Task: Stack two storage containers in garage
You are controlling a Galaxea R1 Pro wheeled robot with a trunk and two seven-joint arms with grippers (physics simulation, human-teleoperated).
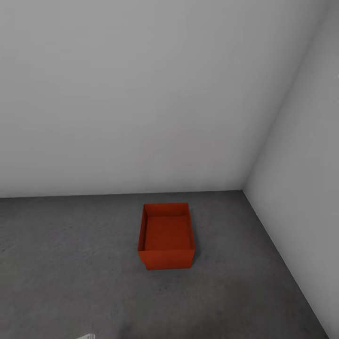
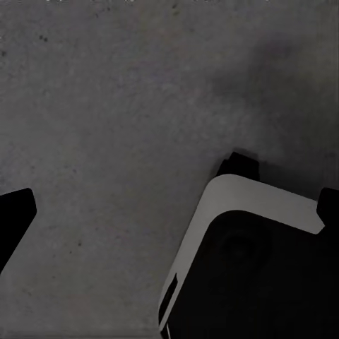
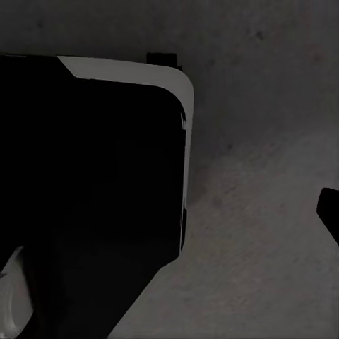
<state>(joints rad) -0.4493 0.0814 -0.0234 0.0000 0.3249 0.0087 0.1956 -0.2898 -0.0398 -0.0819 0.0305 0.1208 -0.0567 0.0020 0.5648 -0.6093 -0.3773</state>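
One red-orange storage container (image 1: 166, 235) stands upright and lidless on the dark grey concrete floor (image 1: 70, 263) of the garage, near the corner where two plain grey-white walls meet. It holds nothing. The living room is out of view. In the left wrist view my left gripper (image 2: 173, 205) hangs open over the bare floor (image 2: 106, 106), its dark fingertips (image 2: 15, 210) wide apart at the picture's edges. My right gripper (image 3: 169, 212) is open above the floor too, with one dark fingertip (image 3: 329, 208) showing and nothing held.
The back wall (image 1: 141, 94) and the right wall (image 1: 306, 188) close in the corner behind the container. My own black and white base (image 2: 247, 261) (image 3: 92, 176) sits under both wrists. A white bit of my body (image 1: 87, 336) shows at the head view's bottom edge.
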